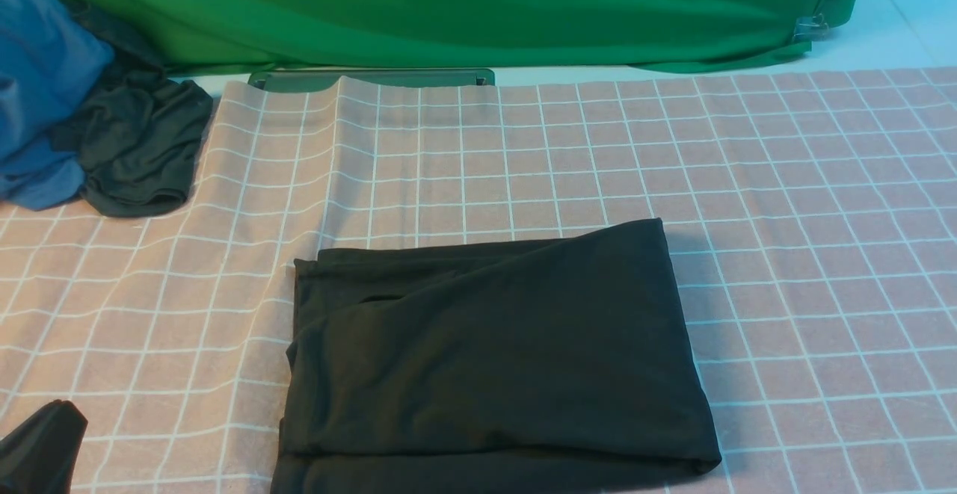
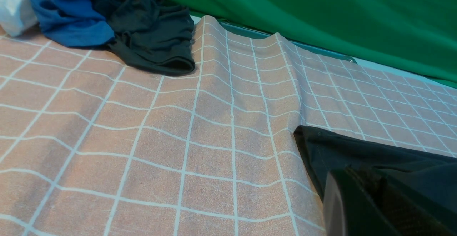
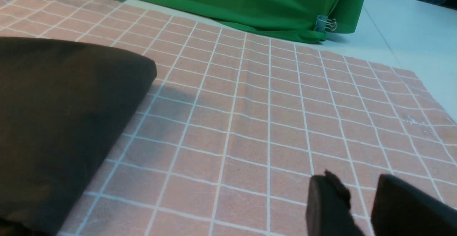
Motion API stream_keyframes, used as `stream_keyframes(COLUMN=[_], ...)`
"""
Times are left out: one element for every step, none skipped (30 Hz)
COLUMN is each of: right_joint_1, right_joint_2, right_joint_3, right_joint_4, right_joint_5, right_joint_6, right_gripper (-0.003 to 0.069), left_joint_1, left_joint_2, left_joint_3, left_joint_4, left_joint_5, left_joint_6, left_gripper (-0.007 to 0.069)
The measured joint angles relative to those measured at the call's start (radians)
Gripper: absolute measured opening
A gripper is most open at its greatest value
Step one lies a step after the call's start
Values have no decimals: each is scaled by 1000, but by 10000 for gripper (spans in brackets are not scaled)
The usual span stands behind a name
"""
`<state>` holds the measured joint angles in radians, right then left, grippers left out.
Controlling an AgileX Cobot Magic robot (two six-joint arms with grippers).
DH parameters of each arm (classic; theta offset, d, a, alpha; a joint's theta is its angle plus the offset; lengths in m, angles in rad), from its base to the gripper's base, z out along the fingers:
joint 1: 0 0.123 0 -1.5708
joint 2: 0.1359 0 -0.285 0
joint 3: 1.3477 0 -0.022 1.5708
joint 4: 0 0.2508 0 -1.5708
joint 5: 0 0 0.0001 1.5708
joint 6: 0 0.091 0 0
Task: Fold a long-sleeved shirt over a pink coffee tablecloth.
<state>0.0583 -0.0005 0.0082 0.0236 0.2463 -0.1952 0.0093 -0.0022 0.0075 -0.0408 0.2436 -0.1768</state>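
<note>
Currently: long-sleeved shirt (image 1: 493, 359), folded, on pink coffee tablecloth (image 1: 785, 202). Left pincer (image 2: 371, 207) together, empty; right pincer (image 3: 360, 207) apart, empty.

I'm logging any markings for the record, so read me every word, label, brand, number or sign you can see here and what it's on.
No readable text in any view.
The long-sleeved shirt lies folded, showing no logo or label.
The pink coffee tablecloth carries only white grid lines.
The green cloth is plain.
</note>
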Motion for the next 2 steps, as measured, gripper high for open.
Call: stream_keyframes(right_joint_1=[0,0], right_joint_2=[0,0], right_joint_3=[0,0], right_joint_4=[0,0], right_joint_5=[0,0], right_joint_6=[0,0], right_gripper=[237,237], left_joint_1=[0,0], left_joint_2=[0,0], left_joint_3=[0,0], left_joint_4=[0,0], left_joint_5=[0,0], left_joint_6=[0,0], left_gripper=[13,13])
